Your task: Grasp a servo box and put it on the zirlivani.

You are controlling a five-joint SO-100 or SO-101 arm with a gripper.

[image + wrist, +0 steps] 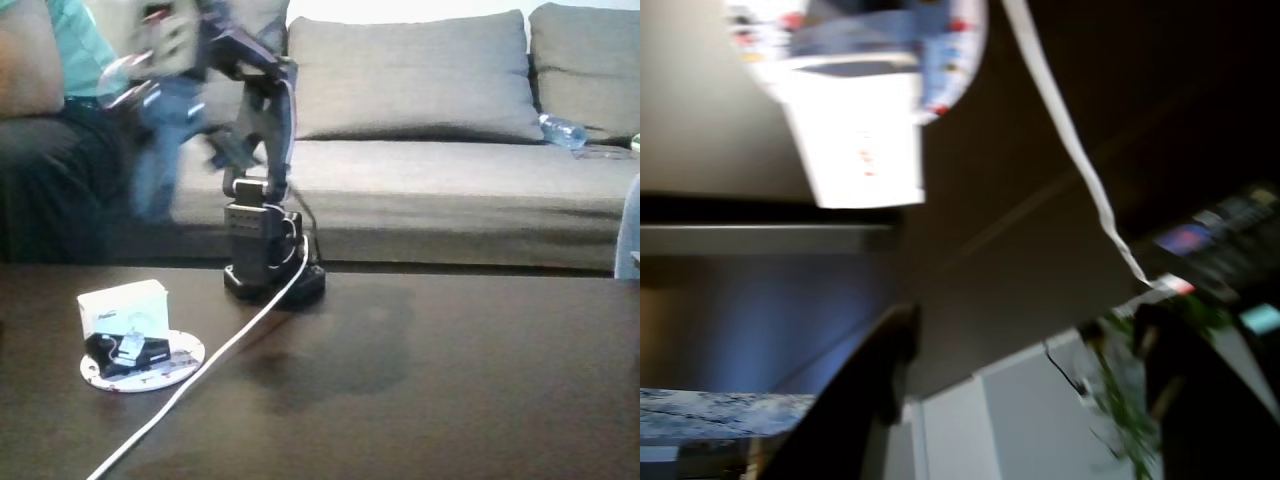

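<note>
The servo box [125, 318], white on top and black below, stands on the zirlivani [188, 356], a flat white disc at the left of the dark table. The arm is lifted high above and behind them. My gripper [156, 190] is a blue motion blur hanging well above the box and touching nothing. The wrist view looks down on the box [865, 140] and the disc [962, 60] at its top edge. There my gripper [1025, 325] is open, two dark fingers [880, 385] spread wide at the bottom with nothing between them.
A white cable [230, 340] runs from the arm's base [270, 280] across the table toward the front, passing just right of the disc. A person [45, 110] sits on the grey sofa [430, 130] behind the table at left. A water bottle [562, 130] lies on the sofa at right.
</note>
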